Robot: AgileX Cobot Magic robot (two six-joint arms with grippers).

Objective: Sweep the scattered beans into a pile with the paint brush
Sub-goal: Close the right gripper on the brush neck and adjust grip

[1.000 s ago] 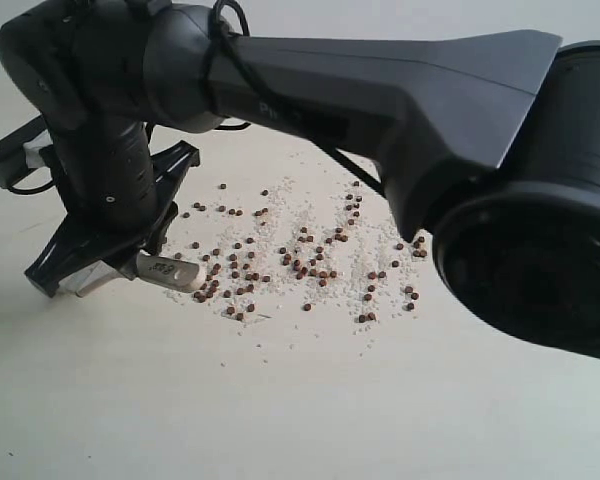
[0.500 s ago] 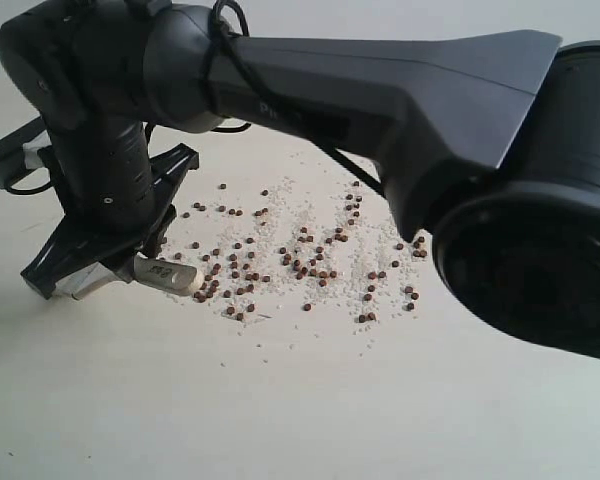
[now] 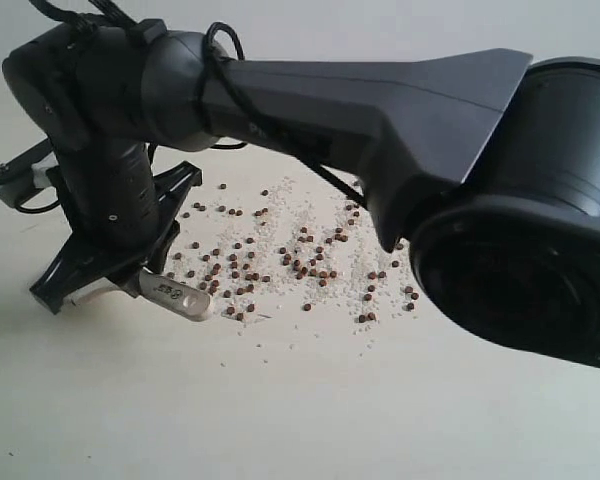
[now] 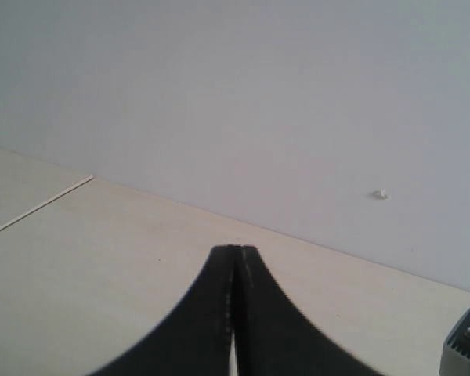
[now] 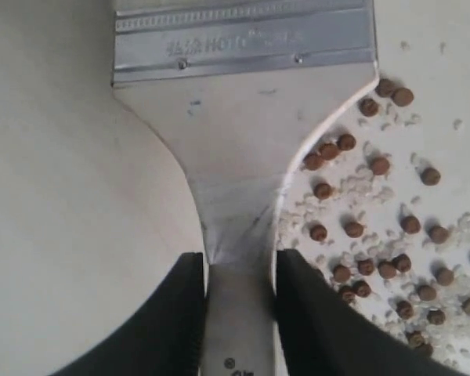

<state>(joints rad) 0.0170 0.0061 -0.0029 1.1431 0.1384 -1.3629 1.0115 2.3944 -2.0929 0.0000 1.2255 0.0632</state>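
The paint brush (image 5: 243,141) lies flat over the table, and my right gripper (image 5: 239,262) is shut on its white handle, just behind the silver band (image 5: 243,39). The bristles are out of frame. In the exterior view this gripper (image 3: 120,275) sits at the left edge of the spill, with the handle end (image 3: 185,298) sticking out toward the beans (image 3: 280,262). Small brown beans (image 5: 376,227) and white crumbs lie scattered beside the handle; no pile shows. My left gripper (image 4: 235,252) is shut on nothing, above bare table facing a wall.
The right arm's dark link (image 3: 380,110) and its large joint (image 3: 520,250) cross the exterior view and hide the table behind them. Bare pale tabletop (image 3: 280,400) runs in front of the spill. A wall (image 4: 258,94) rises behind the table's far edge.
The right gripper and the brush have shifted slightly toward the near side and right; the handle end now lies lower, closer to the nearest beans. The beans have not visibly moved.
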